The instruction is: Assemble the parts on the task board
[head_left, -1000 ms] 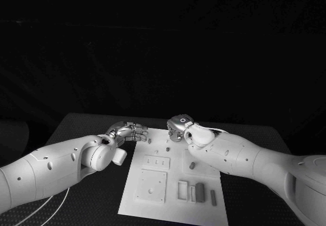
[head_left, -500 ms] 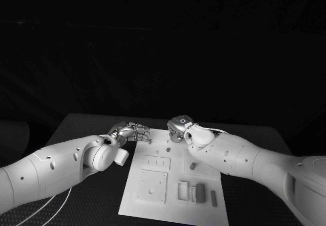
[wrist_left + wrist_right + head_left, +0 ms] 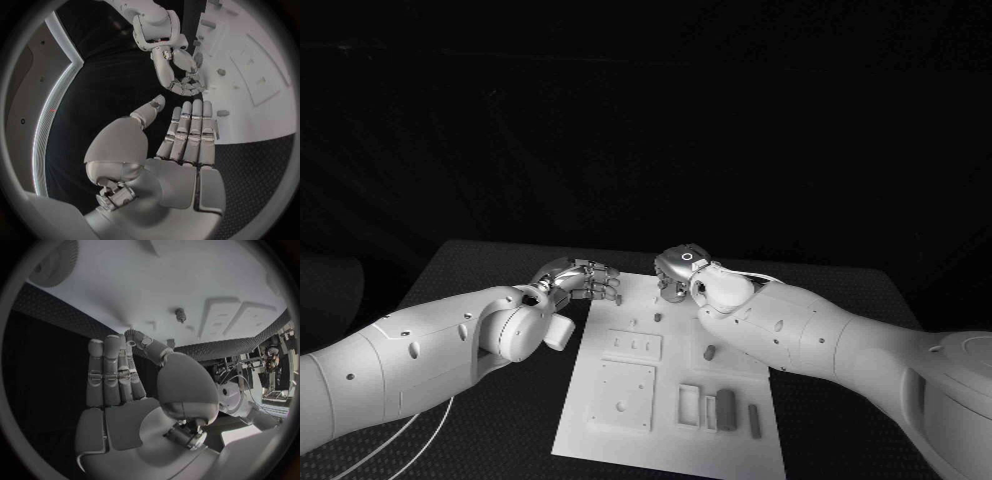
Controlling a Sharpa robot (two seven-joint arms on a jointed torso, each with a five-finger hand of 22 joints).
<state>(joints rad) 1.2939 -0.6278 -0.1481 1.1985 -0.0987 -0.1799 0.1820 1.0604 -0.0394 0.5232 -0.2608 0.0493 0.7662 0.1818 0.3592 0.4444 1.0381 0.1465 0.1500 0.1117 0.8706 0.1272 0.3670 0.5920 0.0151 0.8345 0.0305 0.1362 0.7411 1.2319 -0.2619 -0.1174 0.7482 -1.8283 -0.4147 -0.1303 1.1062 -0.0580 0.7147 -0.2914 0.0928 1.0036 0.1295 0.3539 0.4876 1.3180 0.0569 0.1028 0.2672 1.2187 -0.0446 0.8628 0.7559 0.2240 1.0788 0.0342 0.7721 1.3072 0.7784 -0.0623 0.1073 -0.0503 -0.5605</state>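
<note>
Both hands poised at 12 o'clock end of white task board (image 3: 625,420) | left hand: fingers straight, apart, empty; right hand: thumb and fingers closed on a small part | grey parts (image 3: 724,408) at 5 o'clock, untouched | step: reach; next needs a descent onto a part.

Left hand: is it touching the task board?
Apart. In the left wrist view the left hand has its fingers out straight and empty, with the fingertips above the task board's edge.
</note>
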